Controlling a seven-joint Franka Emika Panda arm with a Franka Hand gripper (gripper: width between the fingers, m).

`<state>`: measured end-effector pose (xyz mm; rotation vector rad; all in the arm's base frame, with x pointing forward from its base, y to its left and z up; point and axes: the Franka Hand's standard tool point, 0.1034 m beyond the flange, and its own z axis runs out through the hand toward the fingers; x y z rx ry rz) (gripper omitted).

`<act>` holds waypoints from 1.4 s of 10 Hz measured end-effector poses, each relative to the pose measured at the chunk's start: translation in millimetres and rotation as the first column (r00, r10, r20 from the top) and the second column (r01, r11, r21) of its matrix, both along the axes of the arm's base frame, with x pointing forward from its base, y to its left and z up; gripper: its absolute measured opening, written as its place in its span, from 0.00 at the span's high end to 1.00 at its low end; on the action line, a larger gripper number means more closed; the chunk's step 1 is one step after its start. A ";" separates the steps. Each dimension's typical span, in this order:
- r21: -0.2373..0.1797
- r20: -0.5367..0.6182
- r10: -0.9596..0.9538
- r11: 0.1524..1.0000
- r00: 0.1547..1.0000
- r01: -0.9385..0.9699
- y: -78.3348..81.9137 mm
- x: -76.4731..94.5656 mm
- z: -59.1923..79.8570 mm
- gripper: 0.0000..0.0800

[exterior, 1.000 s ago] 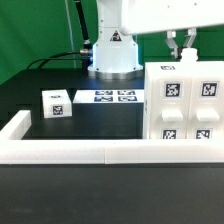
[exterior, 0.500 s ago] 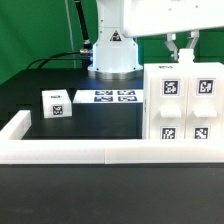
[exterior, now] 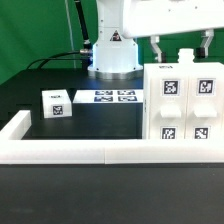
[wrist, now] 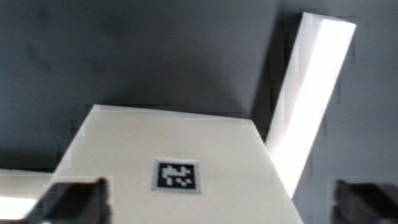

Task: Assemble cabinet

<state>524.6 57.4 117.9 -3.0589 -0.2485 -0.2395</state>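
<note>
Pincer (exterior: 180, 50) spread above cabinet (exterior: 183, 105); both views show top-face tag (wrist: 178, 176); exterior alone shows tagged cube (exterior: 54, 103) on counter (exterior: 25, 95).

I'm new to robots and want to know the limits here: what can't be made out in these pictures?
- Exterior view: the cabinet is cut off on its right side by the picture's edge.
- Exterior view: the arm above the open gripper is cut off at the top edge.
- Wrist view: the tag is too blurred to read.

One cabinet (exterior: 185, 105), cube (exterior: 54, 104), marker board (exterior: 110, 97) and rail (exterior: 60, 152) each.
</note>
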 end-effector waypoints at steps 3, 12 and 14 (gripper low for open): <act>-0.035 -0.045 0.064 0.997 0.997 -0.065 -80.7 -36.9 -13.3 0.00; -0.015 -0.138 0.067 0.997 0.988 -0.070 -132.6 -51.7 -18.9 0.00; -0.051 -0.114 0.154 0.986 0.982 -0.160 -161.2 -76.7 -39.2 0.00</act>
